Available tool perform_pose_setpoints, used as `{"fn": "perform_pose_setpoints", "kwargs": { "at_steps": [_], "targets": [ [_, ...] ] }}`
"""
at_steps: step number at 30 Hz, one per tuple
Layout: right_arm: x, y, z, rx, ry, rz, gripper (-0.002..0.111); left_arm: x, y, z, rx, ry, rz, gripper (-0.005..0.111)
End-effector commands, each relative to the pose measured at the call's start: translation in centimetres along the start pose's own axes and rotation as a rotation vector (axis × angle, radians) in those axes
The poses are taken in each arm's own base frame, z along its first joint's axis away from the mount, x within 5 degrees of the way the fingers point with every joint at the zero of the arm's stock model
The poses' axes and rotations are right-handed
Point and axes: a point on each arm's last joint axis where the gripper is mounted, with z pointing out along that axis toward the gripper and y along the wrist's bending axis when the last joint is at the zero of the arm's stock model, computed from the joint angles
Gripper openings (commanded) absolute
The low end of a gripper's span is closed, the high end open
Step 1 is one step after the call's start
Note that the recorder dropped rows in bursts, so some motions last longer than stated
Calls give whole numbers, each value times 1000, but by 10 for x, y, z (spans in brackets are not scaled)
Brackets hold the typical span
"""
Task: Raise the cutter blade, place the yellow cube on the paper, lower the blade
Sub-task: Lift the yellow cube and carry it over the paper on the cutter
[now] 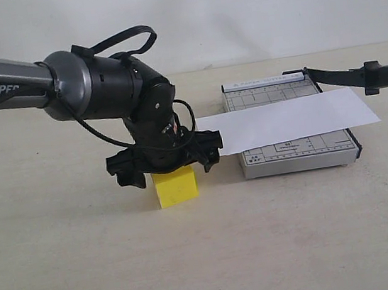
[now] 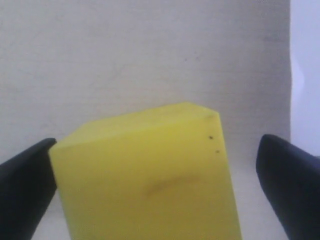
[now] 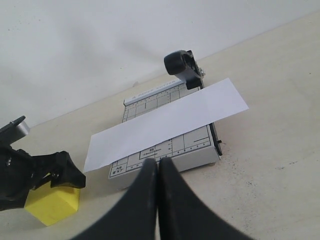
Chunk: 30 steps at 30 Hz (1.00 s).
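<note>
The yellow cube [image 1: 176, 186] rests on the table, left of the grey cutter base [image 1: 299, 154]. My left gripper [image 1: 168, 164] hangs low over the cube, open, one finger on each side. In the left wrist view the cube [image 2: 150, 185] fills the space between the fingers [image 2: 287, 185], with a gap at one side. The white paper [image 1: 291, 119] lies across the base. The cutter blade [image 1: 346, 75] stands raised, its handle [image 3: 182, 65] up in the air. My right gripper [image 3: 159, 164] is shut on nothing, hovering in front of the base [image 3: 167, 150].
The beige table [image 1: 265, 250] ends at a white wall behind the cutter. The left arm's dark wrist and cable [image 1: 110, 77] loom above the cube. The paper [image 3: 165, 122] overhangs the base on both sides.
</note>
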Motion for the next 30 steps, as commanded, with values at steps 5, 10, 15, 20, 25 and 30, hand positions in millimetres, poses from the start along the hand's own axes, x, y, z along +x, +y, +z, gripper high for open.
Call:
{"fn": "perform_pose_setpoints", "kwargs": {
  "at_steps": [5,10,15,20,25,30],
  "targets": [
    [1,-1,0,1,0,-7,0,-1,0,1,4,-6,-2,44],
    [1,-1,0,1,0,-7,0,-2,-2,-2,14,-6,55,5],
    [1,-1,0,1,0,-7,0,-13,-13,-18,77,-18,175,4],
    [1,-1,0,1,0,-7,0,-22,-26,-40,156,-44,301,4],
    [1,-1,0,1,0,-7,0,-23,-30,-56,157,-41,412,4],
    [1,-1,0,1,0,-7,0,-25,-24,-58,92,-43,464,4]
  ]
}}
